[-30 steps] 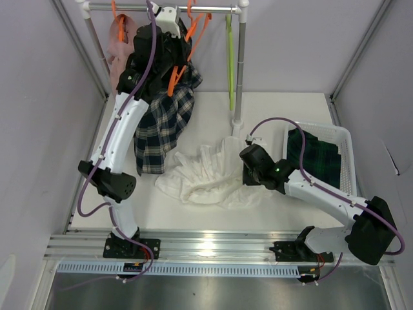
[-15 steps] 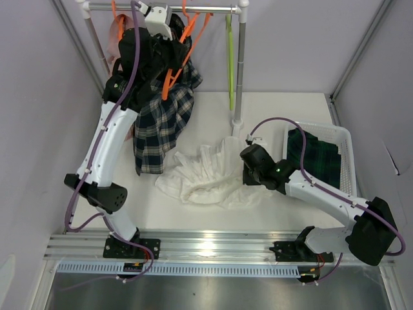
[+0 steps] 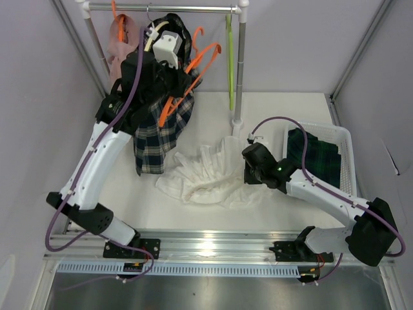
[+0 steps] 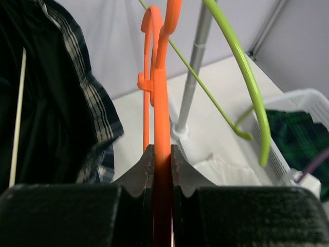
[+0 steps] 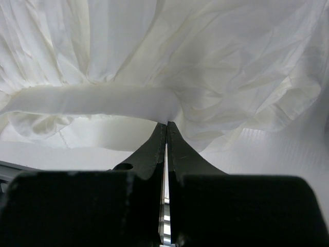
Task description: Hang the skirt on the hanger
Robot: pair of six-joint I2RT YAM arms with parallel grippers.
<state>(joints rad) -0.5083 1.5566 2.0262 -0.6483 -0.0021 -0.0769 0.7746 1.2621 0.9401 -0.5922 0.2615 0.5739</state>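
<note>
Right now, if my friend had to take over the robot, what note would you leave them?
Left gripper: shut on an orange hanger, near the rail.
Right gripper: shut, its tip at the white ruffled garment; I cannot tell if it pinches cloth.
Skirt: bunched on the table.
Lime-green hanger: hanging on the rail, untouched.
Done: orange hanger taken off the rail.
Left: bring the orange hanger down to the table, put the skirt on it.
</note>
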